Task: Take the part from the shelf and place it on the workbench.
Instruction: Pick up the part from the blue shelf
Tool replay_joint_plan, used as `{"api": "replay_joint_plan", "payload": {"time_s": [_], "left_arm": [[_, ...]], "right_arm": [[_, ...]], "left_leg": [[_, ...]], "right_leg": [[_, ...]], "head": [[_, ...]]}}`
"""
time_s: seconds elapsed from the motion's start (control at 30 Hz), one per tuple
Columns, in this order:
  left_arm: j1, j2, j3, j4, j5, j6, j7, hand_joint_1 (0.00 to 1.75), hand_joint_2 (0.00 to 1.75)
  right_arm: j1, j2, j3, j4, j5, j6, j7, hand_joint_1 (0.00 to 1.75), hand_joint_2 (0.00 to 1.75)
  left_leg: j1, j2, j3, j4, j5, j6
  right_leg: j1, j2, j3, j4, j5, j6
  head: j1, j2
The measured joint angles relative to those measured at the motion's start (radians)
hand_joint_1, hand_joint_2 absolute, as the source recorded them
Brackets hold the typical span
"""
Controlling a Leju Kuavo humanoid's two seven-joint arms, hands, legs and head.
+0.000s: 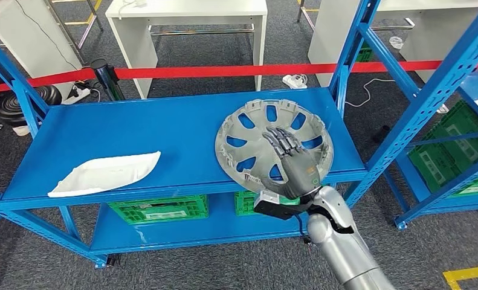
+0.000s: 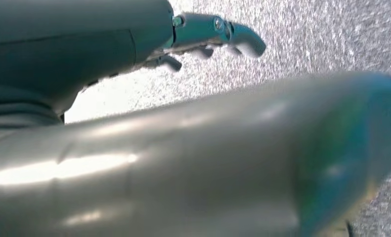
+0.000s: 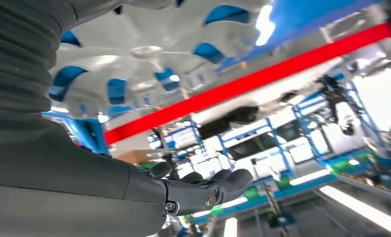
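Wheel cover [image 1: 266, 136] on blue shelf [image 1: 133, 130], right hand [image 1: 293, 163] over it (fingers [image 1: 281, 140] spread, gripping nothing)

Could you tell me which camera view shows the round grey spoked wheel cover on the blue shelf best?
The head view: the round grey spoked wheel cover shows nearly whole, under the right hand. The right wrist view catches part, close and blurred. The left wrist view looks at floor.

no readable text, labels or numbers anywhere
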Motion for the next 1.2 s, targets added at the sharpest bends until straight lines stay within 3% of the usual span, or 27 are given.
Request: {"api": "replay_joint_plan", "payload": {"time_s": [0.4,0.77,1.2], "left_arm": [[0.000,0.005,0.005,0.000,-0.007,-0.002,0.003,0.00,0.00],[0.000,0.005,0.013,0.000,0.000,-0.002,-0.004,0.00,0.00],[0.001,0.005,0.013,0.000,-0.012,-0.005,-0.020,0.00,0.00]], "right_arm": [[0.077,0.018,0.061,-0.180,0.005,0.032,0.020,0.00,1.75],[0.085,0.019,0.057,-0.145,0.005,0.066,0.077,0.00,1.75],[0.126,0.018,-0.006,-0.093,0.009,0.061,0.065,0.00,1.75]], "left_leg": [[0.000,0.001,0.001,0.000,0.000,-0.001],[0.000,0.001,0.001,0.000,-0.001,-0.001],[0.000,0.001,0.001,0.000,-0.001,-0.001]], "right_leg": [[0.000,0.000,0.001,0.000,0.000,0.000],[0.000,0.000,0.001,0.000,0.000,0.000],[0.000,0.000,0.001,-0.001,0.000,0.000]], "head": [[0.000,0.000],[0.000,0.000],[0.000,0.000]]}}
